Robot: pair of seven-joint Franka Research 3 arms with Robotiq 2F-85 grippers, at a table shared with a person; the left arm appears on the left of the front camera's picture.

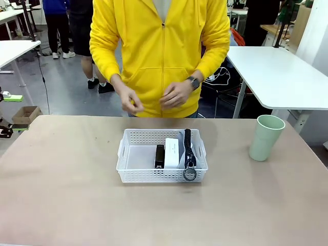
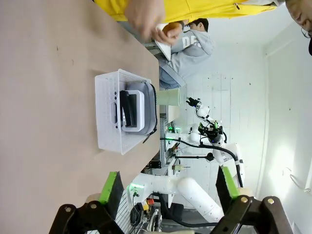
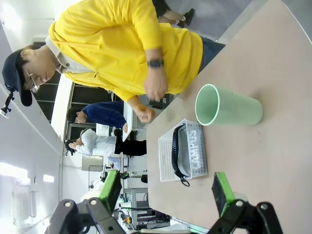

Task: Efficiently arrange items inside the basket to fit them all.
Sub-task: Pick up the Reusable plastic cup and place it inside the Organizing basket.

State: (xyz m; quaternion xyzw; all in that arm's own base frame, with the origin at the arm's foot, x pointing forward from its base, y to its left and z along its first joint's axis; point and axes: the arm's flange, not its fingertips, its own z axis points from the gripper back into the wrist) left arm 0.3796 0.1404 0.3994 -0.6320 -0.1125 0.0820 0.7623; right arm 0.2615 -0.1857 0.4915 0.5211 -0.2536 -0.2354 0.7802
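Left-right basket (image 1: 134, 159) holds 3 items lying near-far: bar (image 1: 160, 156), box (image 1: 171, 152), and pouch (image 1: 187, 148), apparently on edge. Cup (image 1: 265, 137) stands right. Left gripper (image 2: 169, 183) and right gripper (image 3: 166, 180) gape.

**What we could not make out**

In the front view, the basket's (image 1: 154, 176) near wall partly screened the lower ends of the black bar (image 1: 160, 156) and white box (image 1: 171, 152), whose print was too small for us to read. The box covered much of the pouch (image 1: 187, 146). The person's hand (image 2: 144, 17) was blurred in the left wrist view.

white lattice basket (image 1: 154, 175), grey pouch (image 3: 192, 151) with black trim, white box (image 1: 171, 152), black bar (image 1: 160, 156), pale green cup (image 1: 265, 137), tan desk (image 1: 61, 195), yellow hoodie (image 1: 154, 46).
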